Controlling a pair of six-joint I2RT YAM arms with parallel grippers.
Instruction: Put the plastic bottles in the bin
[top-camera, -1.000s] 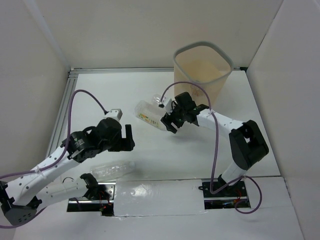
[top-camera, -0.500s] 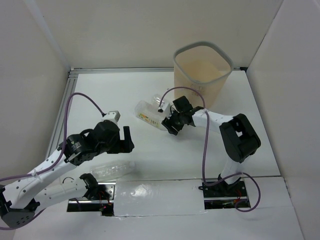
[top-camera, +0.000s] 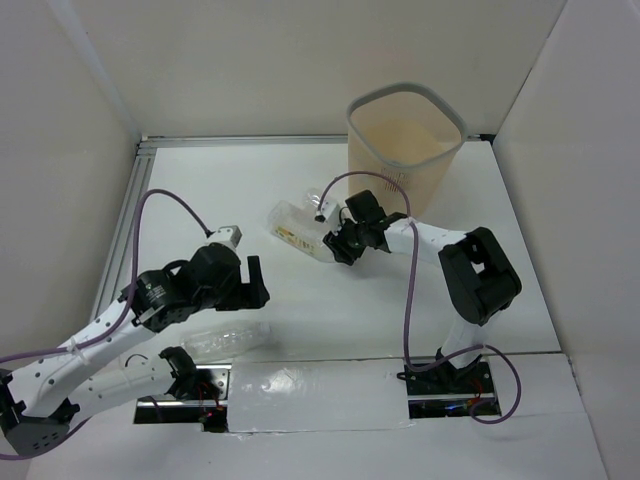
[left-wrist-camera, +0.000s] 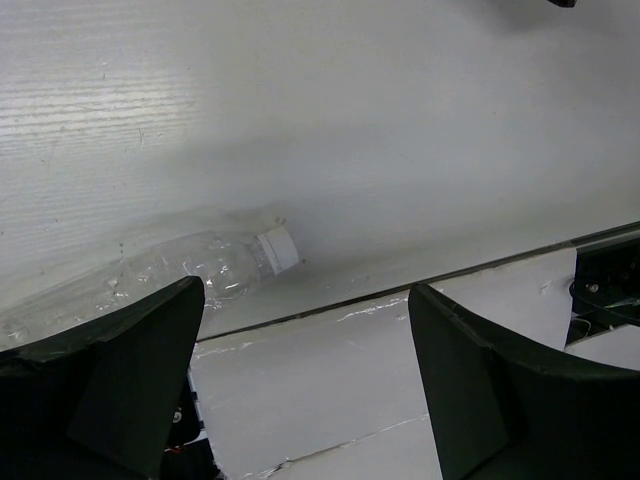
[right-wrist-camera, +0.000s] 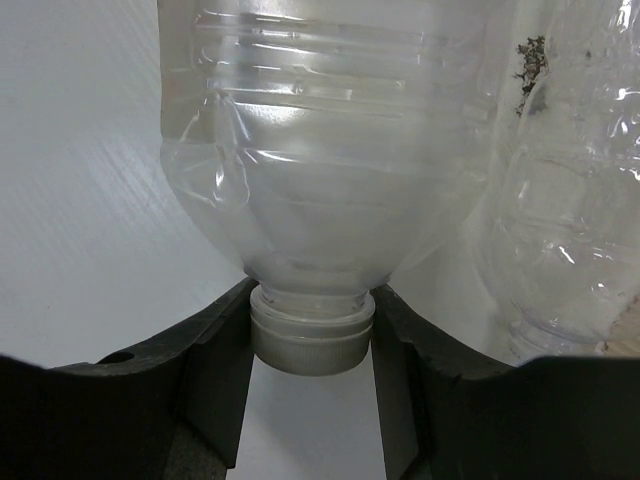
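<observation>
A clear bottle (top-camera: 298, 227) with a yellow-marked label lies left of the beige bin (top-camera: 432, 172). My right gripper (top-camera: 337, 244) is shut on its white cap (right-wrist-camera: 312, 338); both jaws touch the cap in the right wrist view (right-wrist-camera: 312, 305), below the bottle's body (right-wrist-camera: 320, 170). A second clear bottle (right-wrist-camera: 570, 230) lies right beside it, also seen from above (top-camera: 316, 198). A third clear bottle (top-camera: 225, 338) with a white cap (left-wrist-camera: 277, 250) lies near the front edge. My left gripper (top-camera: 255, 281) hangs open and empty above it (left-wrist-camera: 305, 292).
The bin stands at the back right, by the rear wall. White walls close in the table on the left, back and right. A taped strip (left-wrist-camera: 330, 390) and the arm bases run along the front edge.
My right gripper has moved down a little onto the bottle's cap and closed on it. My left arm has dropped slightly toward the front bottle.
</observation>
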